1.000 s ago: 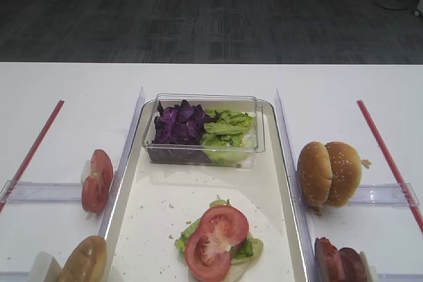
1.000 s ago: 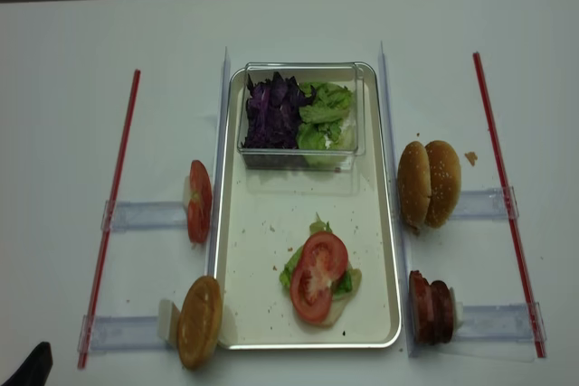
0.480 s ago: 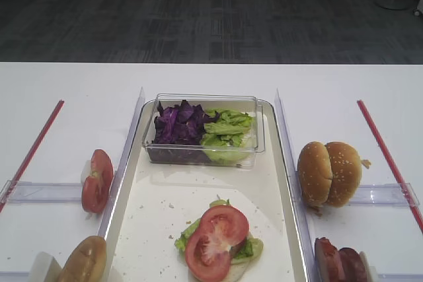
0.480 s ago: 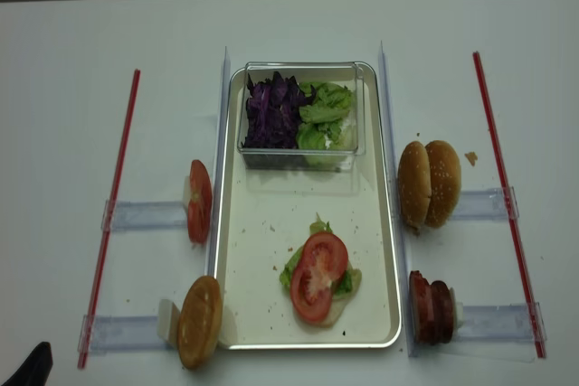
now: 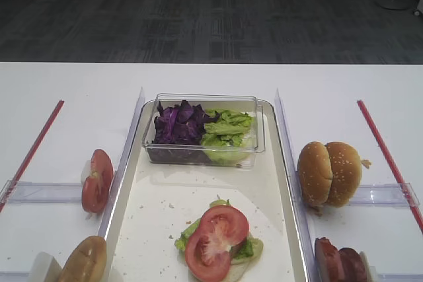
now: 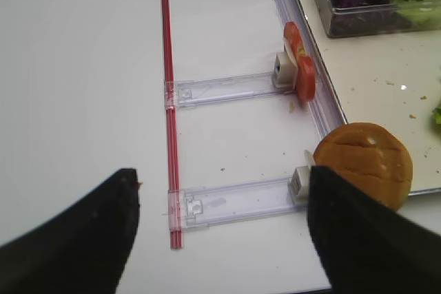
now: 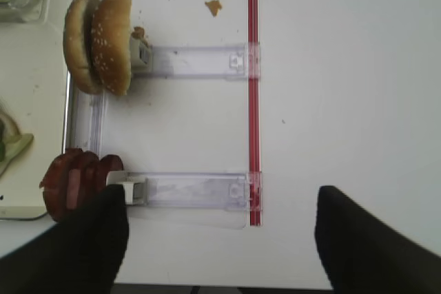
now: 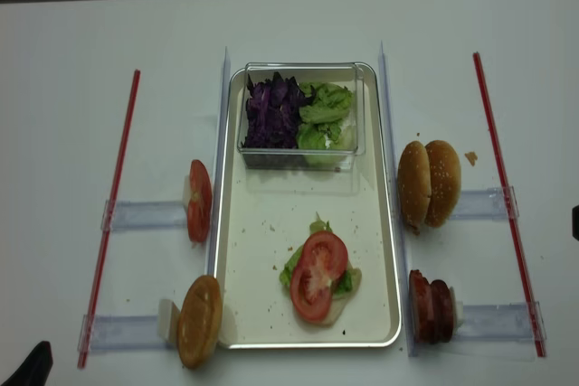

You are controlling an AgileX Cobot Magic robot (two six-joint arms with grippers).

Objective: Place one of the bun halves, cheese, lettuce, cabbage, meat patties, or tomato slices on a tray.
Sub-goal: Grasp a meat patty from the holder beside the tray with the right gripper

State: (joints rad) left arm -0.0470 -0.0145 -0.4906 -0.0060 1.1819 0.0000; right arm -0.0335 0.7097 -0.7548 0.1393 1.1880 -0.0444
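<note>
Silvery at its rim, the tray lies in the middle of the white table. At its far end stands a clear plastic box with the dark purple cabbage on the left side and the green lettuce on the right side. Nearer to me on the tray, two overlapping tomato slices rest on top of some lettuce leaves and a pale round base.

On the right of the tray, two bun halves stand on edge, pressed against each other, at the end of a clear plastic holder. In front of them the meat patties also stand on edge, touching each other. On the left of the tray two more tomato slices stand upright in a holder, and a single bun half stands at the front left corner.

The right gripper has its two dark fingers spread wide, with nothing between them. It hovers over the table beside the meat patties; its left finger appears close to them in the wrist view, but I cannot tell if it touches. The left gripper is also wide open and holds nothing; it is above the bare table, near the single bun half and a red strip.
</note>
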